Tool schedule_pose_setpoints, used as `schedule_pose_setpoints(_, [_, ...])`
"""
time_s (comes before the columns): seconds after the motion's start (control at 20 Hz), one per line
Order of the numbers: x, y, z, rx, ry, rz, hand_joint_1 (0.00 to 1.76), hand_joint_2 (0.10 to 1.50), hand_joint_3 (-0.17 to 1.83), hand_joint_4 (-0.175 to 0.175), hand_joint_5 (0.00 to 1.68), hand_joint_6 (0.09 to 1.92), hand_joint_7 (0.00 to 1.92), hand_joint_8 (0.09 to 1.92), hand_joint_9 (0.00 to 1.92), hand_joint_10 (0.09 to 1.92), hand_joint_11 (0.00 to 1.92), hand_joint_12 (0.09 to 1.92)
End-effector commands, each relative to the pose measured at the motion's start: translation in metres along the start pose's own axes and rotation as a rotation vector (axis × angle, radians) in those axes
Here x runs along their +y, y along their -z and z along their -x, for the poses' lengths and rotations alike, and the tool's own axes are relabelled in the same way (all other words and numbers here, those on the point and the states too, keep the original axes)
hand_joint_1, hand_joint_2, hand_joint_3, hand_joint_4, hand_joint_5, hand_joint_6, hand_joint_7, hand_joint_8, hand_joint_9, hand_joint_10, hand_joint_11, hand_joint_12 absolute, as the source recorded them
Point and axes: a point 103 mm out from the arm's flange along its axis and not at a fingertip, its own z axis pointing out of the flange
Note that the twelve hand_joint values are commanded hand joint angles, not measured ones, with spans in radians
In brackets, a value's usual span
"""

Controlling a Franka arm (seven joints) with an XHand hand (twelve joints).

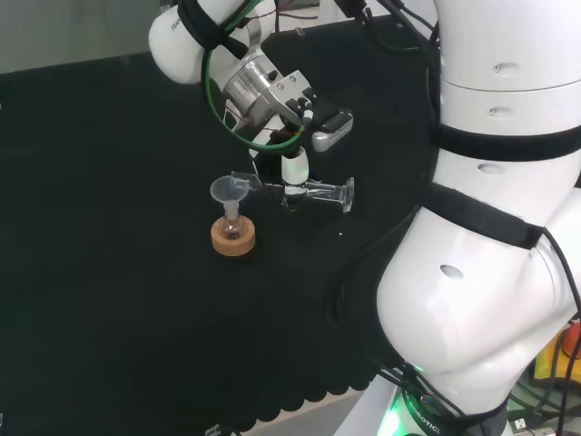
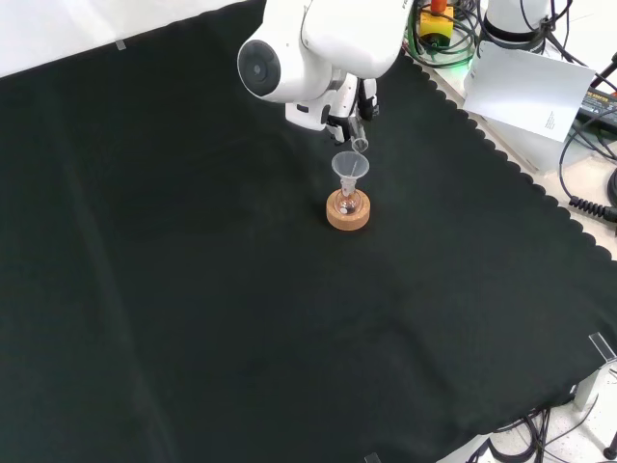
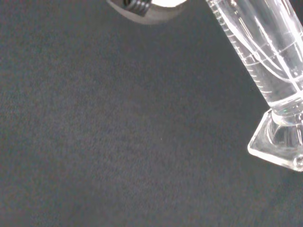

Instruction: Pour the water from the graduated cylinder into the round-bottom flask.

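Black cloth (image 2: 193, 289) over bench, scalloped along edge. Landmark: cork ring (image 1: 233, 237). Left to right in head view:

- Cork ring carrying small round flask (image 1: 233, 226), upright; clear funnel (image 1: 227, 191) seated in flask neck, directly above ring.
- Measuring cylinder (image 1: 313, 191) just right of funnel, above ring level, tipped to near horizontal; mouth over funnel rim, base pointing right, away from ring.
- Hand (image 1: 293, 170) right of ring and above it, fingers curled round middle of cylinder, holding it off cloth.

Front view: cylinder mouth slanting down to funnel from behind ring.
Wrist view: water lying along cylinder wall near base; graduation marks visible. Flask contents: cannot tell.
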Motion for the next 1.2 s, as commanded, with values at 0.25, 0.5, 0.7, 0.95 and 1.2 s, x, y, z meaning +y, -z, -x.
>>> schedule_pose_setpoints(0.25, [-0.0039,0.0030,0.0008,-0.003,-0.034,-0.045,1.27,1.07,0.00,-0.175,1.05,0.88,1.09,0.86,1.58,0.09,1.39,0.68])
schedule_pose_setpoints(0.5, [-0.0067,0.0061,0.0012,-0.002,-0.048,-0.064,1.27,1.07,0.00,-0.175,1.05,0.88,1.09,0.86,1.58,0.09,1.39,0.68])
schedule_pose_setpoints(0.7, [-0.0069,0.0078,-0.0007,-0.007,-0.050,-0.072,1.27,1.07,0.00,-0.175,1.05,0.87,1.09,0.86,1.58,0.09,1.39,0.67])
schedule_pose_setpoints(0.95, [-0.0061,0.0092,0.0012,-0.001,-0.069,-0.106,1.27,1.07,0.00,-0.175,1.06,0.87,1.09,0.86,1.58,0.09,1.39,0.67])
schedule_pose_setpoints(1.2, [-0.0048,0.0092,0.0011,-0.002,-0.085,-0.143,1.27,1.07,0.00,-0.175,1.06,0.87,1.09,0.86,1.58,0.09,1.39,0.67])
